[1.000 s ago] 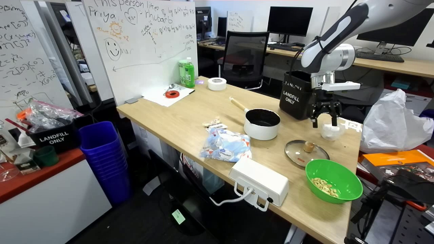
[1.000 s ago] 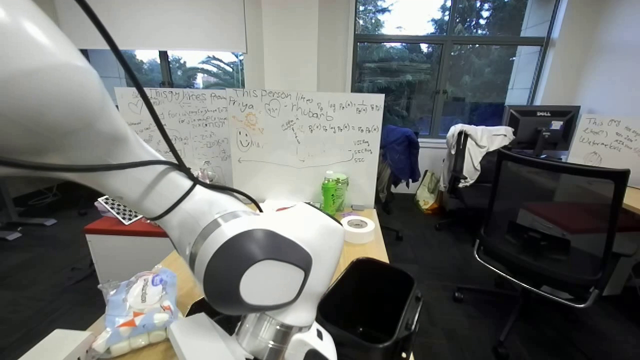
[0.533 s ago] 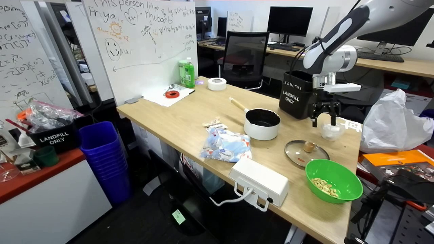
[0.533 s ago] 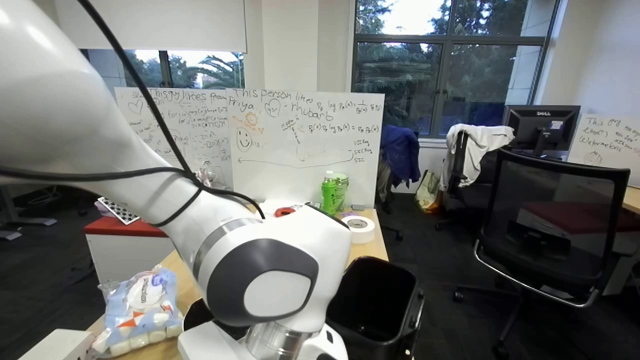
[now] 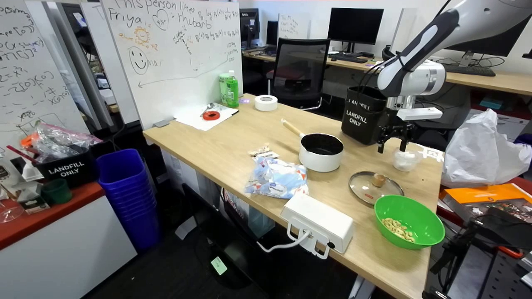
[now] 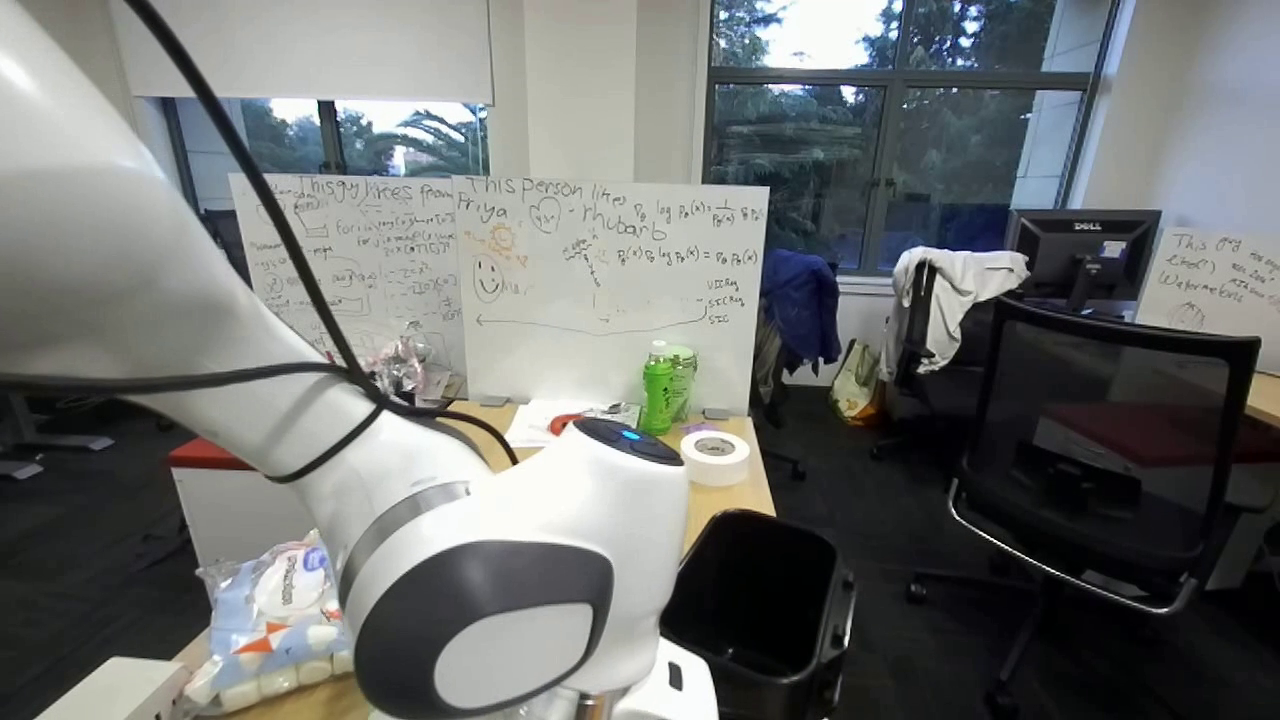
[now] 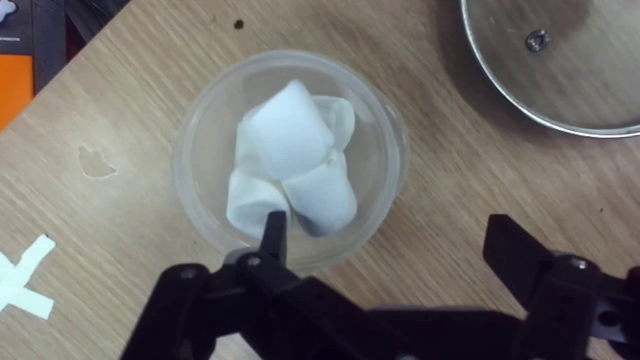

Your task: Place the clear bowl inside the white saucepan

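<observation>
The clear bowl (image 5: 403, 167) stands upright on the table and holds several white marshmallows. It also fills the middle of the wrist view (image 7: 372, 155). My gripper (image 5: 391, 149) is open and empty just above and beside the bowl. In the wrist view my gripper (image 7: 387, 218) has one finger overlapping the bowl's lower rim and the other over bare table to the right. The exact height is unclear. The white saucepan (image 5: 319, 161), dark and seemingly empty inside, stands on the table, its pale handle pointing away. The arm hides bowl and saucepan in an exterior view.
A glass lid (image 5: 365, 189) lies between the saucepan and the green bowl (image 5: 424, 232) of nuts. A black bin (image 5: 359, 118) stands behind the gripper. A marshmallow bag (image 5: 277, 178) and a white box (image 5: 318, 220) sit along the table edge. A white bag (image 5: 482, 149) is at the right.
My gripper has shifted a little left in an exterior view, and the wrist has tilted slightly. The bowl and saucepan have not moved. The gripper stays open.
</observation>
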Controlling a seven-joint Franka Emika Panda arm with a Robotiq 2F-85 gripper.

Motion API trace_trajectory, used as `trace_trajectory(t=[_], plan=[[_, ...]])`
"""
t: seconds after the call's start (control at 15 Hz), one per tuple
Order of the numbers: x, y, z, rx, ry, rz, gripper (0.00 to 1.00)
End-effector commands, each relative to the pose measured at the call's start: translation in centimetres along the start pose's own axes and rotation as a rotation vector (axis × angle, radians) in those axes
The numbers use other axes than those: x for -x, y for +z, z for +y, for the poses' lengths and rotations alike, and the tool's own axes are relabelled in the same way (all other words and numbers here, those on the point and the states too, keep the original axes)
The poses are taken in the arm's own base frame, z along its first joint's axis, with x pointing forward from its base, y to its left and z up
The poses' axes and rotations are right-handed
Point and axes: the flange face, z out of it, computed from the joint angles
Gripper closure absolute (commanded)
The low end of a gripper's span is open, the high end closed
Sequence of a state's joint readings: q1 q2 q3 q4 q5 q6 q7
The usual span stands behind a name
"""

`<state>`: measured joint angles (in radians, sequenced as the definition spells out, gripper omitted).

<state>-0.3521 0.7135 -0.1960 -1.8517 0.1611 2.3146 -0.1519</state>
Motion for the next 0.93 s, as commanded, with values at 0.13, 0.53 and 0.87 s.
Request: trace_trajectory(t=[0.13, 0.53, 0.87], plan=[[2.7, -0.3, 0.6, -0.033, 0.012, 0.058, 0.00], [4.3, -0.4, 0.8, -0.025, 0.014, 0.064, 0.45], [4.6, -0.7, 0.7, -0.021, 0.017, 0.070, 0.81]])
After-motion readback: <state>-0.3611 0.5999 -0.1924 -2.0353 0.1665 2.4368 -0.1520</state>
